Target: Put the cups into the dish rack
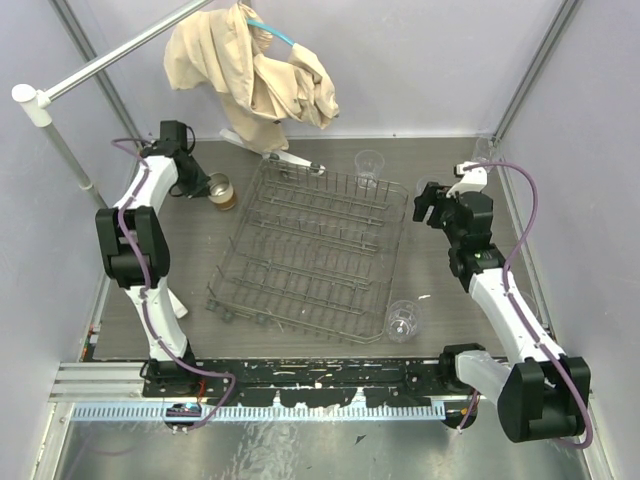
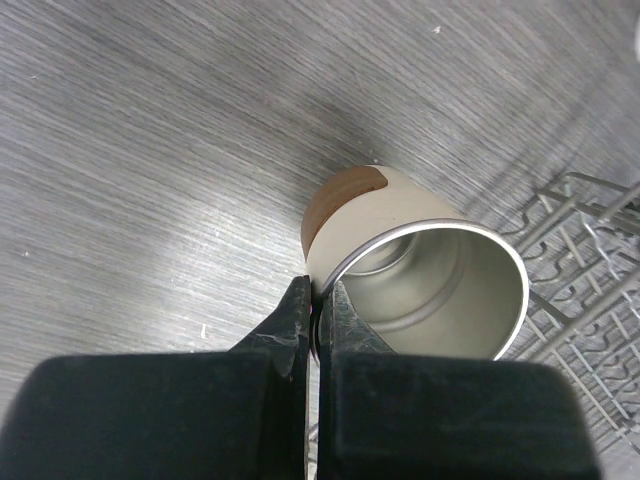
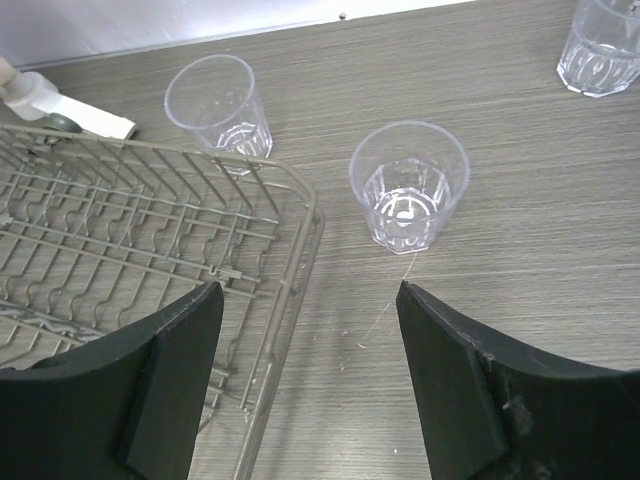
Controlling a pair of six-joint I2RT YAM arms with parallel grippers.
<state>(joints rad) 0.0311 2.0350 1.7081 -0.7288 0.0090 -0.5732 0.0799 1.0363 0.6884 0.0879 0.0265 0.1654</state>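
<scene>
Clamped by its rim: a tan-brown opaque cup [image 2: 390, 205] toward the far left corner of a grey wood-grain bench [image 1: 195, 265].

Shut tight on that rim with the left fingers [image 2: 295, 325], one inside the wall and one outside; placed just beside the far left corner of the large grey wire dish rack [image 1: 310, 250], outside it, lifted or resting impossible to tell. Spread wide with nothing between, the right fingers [image 3: 175, 375], hanging off the rack's far right corner. Near that corner on bare bench, a small clear faceted tumbler [image 3: 409, 190]; another [image 3: 218, 102] just past the rack's far edge; a third [image 3: 600, 45] toward the bench's far right corner; a fourth [image 1: 403, 320] by the rack's near right corner. Around the bench, pale lilac walls [image 1: 420, 60], a white pole [image 1: 30, 97] at the left, a beige cloth [image 1: 250, 70] hung at the back.
</scene>
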